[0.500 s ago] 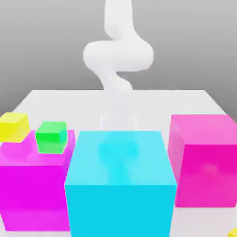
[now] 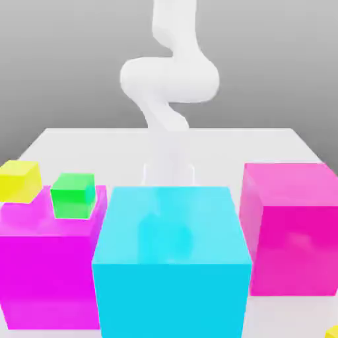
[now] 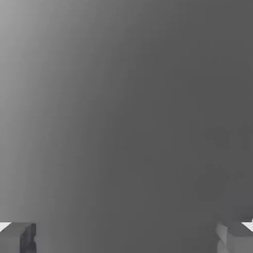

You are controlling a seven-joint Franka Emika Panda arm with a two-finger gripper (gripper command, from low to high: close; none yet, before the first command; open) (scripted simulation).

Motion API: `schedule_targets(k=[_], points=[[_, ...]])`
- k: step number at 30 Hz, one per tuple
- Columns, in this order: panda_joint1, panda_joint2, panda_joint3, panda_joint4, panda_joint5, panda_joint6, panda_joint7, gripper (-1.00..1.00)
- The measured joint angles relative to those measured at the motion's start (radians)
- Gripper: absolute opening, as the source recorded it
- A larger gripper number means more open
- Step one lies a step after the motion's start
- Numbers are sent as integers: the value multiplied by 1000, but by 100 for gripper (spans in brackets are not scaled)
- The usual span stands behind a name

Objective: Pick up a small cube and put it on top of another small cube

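From the exterior view's left, the yellow cube [image 2: 19, 180] sits on top of the left magenta block [image 2: 46, 264], and the green cube [image 2: 72, 195] rests on top of that block, neither having shifted in the last half second; next comes the big cyan block [image 2: 171, 261], behind which the white arm [image 2: 168, 79] has barely drifted, and then the right magenta block [image 2: 290, 228]. In the hand view the gripper [image 3: 126, 237] has its fingertips [image 3: 17, 237] spread wide apart with nothing between them, so nothing is held; judging by this, the pick is not yet begun and both small cubes wait at the left
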Motion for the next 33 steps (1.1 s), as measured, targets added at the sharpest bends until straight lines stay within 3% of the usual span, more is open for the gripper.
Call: schedule_targets(k=[4,13,21,24,28,29,33], points=[[-74,128,-16,-64,20,94,227,0],[-170,367,3,-290,-43,329,680,0],[-246,458,-67,-517,-292,396,1006,0],[-274,541,-23,-535,-220,453,970,0],[-417,682,160,-505,-45,557,840,0],[-452,709,201,-499,-18,579,819,-100],[-452,709,201,-499,-18,581,820,-100]])
